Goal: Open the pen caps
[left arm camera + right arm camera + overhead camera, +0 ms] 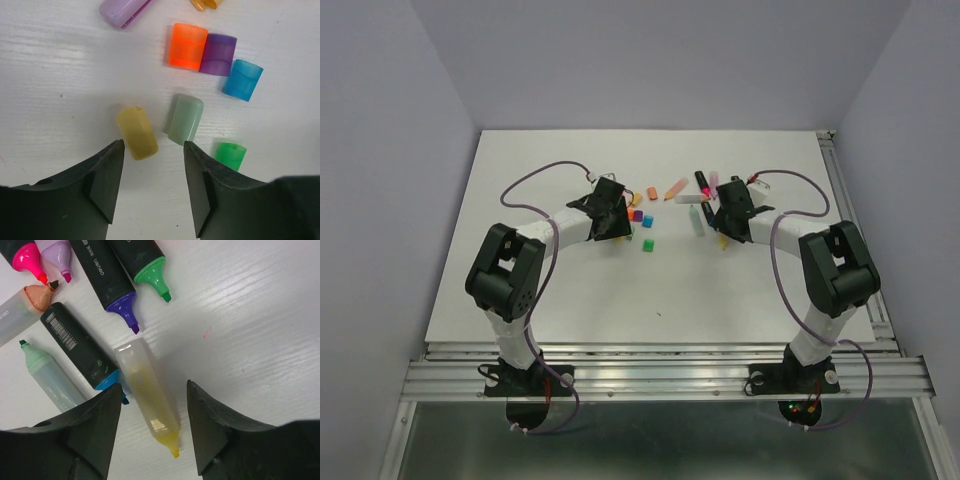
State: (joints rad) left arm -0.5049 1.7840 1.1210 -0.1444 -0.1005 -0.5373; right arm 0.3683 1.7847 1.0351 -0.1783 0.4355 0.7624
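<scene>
In the left wrist view my left gripper (153, 146) is open over the white table with nothing between its fingers. A yellow cap (137, 132) lies loose just ahead of its left finger, with a pale green cap (185, 119) beside it. Green (231, 155), blue (242, 80), purple (218, 54) and orange (187, 46) caps lie further out. My right gripper (154, 385) is open too. An uncapped pastel yellow pen (145, 382) lies between its fingers, touching neither, tip toward the camera.
Several uncapped pens lie beyond the right gripper: a black one with a blue end (75, 345), a mint one (50, 377), black ones with purple (107, 275) and green (142, 260) tips. In the top view both grippers hover mid-table, left gripper (616, 218), right gripper (728, 212).
</scene>
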